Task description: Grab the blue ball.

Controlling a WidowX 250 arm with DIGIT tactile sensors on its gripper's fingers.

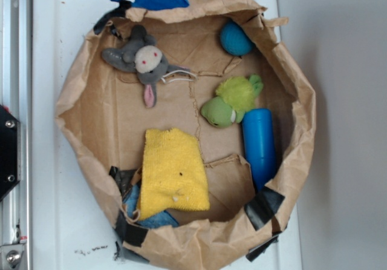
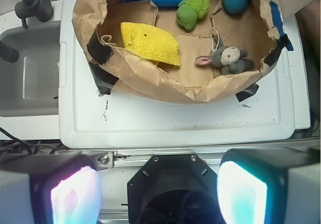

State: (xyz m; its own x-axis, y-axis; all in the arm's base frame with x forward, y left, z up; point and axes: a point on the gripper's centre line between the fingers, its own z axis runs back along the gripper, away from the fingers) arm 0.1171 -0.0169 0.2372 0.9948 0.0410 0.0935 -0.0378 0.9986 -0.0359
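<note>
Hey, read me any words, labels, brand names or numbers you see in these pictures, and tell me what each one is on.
No readable text anywhere.
White board: small black marks near the paper bag's taped edge, too small and smeared to read; may be scuffs only.
Blue ball, blue cylinder, yellow cloth, green plush, grey plush: no label or print visible.

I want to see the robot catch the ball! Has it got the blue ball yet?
Not yet. The blue ball sits untouched in the paper bag, near the green plush. The gripper is open, holding nothing, far back from the bag. Reaching in, closing on the ball and lifting it are all left.
</note>
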